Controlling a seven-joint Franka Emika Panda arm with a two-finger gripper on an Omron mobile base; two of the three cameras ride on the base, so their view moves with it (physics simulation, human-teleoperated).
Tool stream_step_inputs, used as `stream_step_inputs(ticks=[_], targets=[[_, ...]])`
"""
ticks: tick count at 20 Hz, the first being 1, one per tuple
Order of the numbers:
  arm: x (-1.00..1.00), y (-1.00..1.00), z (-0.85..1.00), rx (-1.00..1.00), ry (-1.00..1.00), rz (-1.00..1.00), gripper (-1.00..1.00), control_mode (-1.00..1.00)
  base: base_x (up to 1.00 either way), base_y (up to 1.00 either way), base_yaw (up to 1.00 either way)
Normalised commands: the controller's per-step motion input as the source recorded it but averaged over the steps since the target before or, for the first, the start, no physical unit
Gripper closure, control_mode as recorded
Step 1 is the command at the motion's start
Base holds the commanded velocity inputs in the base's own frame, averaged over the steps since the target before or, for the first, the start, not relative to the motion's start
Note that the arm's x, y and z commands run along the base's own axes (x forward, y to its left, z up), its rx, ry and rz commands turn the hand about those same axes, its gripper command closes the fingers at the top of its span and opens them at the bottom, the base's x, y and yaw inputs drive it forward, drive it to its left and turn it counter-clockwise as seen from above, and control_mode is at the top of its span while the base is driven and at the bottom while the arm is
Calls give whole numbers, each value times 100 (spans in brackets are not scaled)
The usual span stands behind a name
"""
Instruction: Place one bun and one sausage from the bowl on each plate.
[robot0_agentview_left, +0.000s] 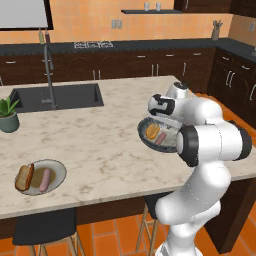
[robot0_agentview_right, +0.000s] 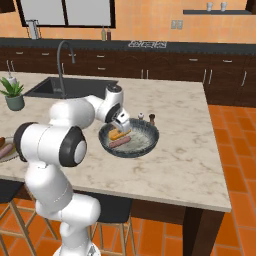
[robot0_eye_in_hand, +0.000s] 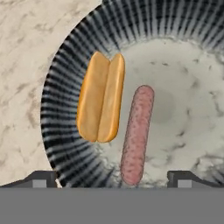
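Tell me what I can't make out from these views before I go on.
- Second plate: not visible in any view; contents unclear.
- Bowl: left base view, its right side is hidden by the arm.
- Gripper: hand view, just the open fingertips show.
- Two small items behind the bowl: too small to identify.

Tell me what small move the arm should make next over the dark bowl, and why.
Probably lower the open gripper straight onto the sausage, which lies between its fingertips in the bowl, beside the bun. The grey plate on the left already holds a bun and a sausage, so this pair seems meant for the other plate.
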Motion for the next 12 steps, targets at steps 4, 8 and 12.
stream_step_inputs(ticks=[4, 8, 12], targets=[[49, 0, -46, 1, 10, -3, -100, -100, 0, 0, 0], [31, 0, -66, 1, 3, -2, -100, -100, 0, 0, 0], [35, 0, -39, 0, 0, 0, -100, -100, 0, 0, 0]])
